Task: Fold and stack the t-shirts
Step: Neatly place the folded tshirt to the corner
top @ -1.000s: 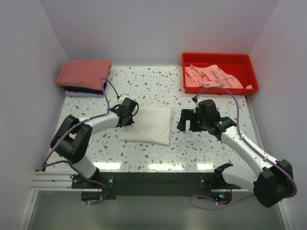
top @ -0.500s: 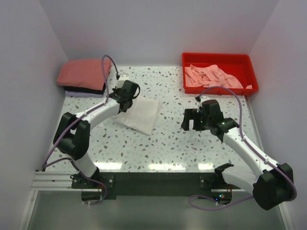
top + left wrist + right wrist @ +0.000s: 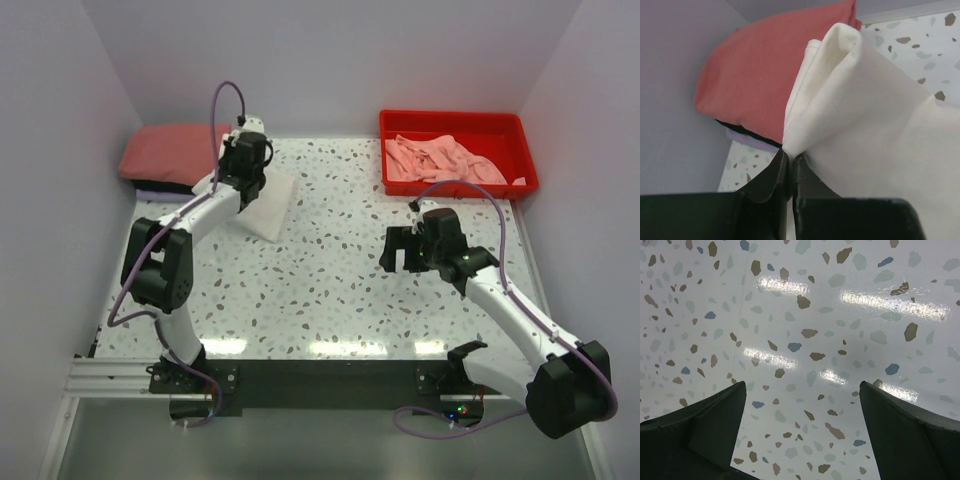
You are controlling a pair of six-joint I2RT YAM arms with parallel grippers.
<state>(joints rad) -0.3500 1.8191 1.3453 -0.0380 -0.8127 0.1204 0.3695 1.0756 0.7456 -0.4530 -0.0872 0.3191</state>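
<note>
My left gripper is shut on the edge of a folded white t-shirt and holds it lifted beside the stack at the back left. In the left wrist view the pinched white t-shirt hangs right of the jaws. The stack has a salmon-red t-shirt on top, over a black one and a lavender one. Light pink t-shirts lie crumpled in the red tray. My right gripper is open and empty above bare tabletop.
The stack sits in the back left corner against the purple walls. The red tray stands at the back right. The right wrist view shows only speckled tabletop between the open fingers.
My left gripper has carried the folded white t-shirt from the table's middle toward the back left, up beside the stack. The right arm has hardly moved.
</note>
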